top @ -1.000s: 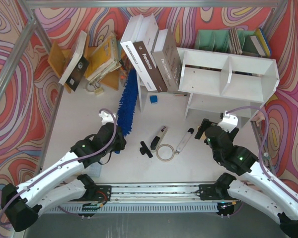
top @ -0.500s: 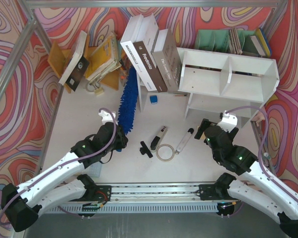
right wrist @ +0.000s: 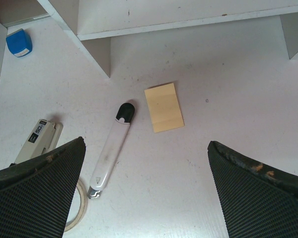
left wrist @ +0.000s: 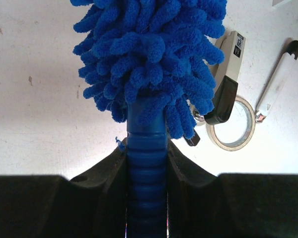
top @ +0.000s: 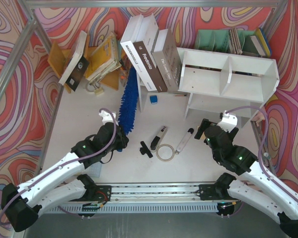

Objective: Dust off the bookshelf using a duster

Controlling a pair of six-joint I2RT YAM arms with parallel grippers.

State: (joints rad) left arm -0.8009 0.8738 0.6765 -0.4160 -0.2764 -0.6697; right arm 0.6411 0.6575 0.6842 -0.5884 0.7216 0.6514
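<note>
The duster (top: 128, 101) is seen left of centre in the top view. Its shaggy head is stretched toward the upper edge of the frame, with the tip beside the leaning books (top: 148, 52). Its ribbed handle (left wrist: 146, 163) is pinched by the left gripper (top: 120, 140), whose fingers are pressed against both sides of it in the left wrist view.

The bookshelf (top: 227, 74) is placed in the upper right of the top view, close beside the duster. The books are leaned against its left end.

The right gripper (top: 202, 130) is held just below the bookshelf in the frame. Its fingers (right wrist: 44, 183) are spread wide, and nothing is held between them. In the right wrist view a white pen (right wrist: 109, 153), a yellow note (right wrist: 164, 107) and a stapler (right wrist: 37, 139) are seen on the table (right wrist: 228, 124). A small blue block (right wrist: 19, 42) is seen at the upper left of that view. A tape ring (top: 165, 152) is found at the centre of the top view.
</note>
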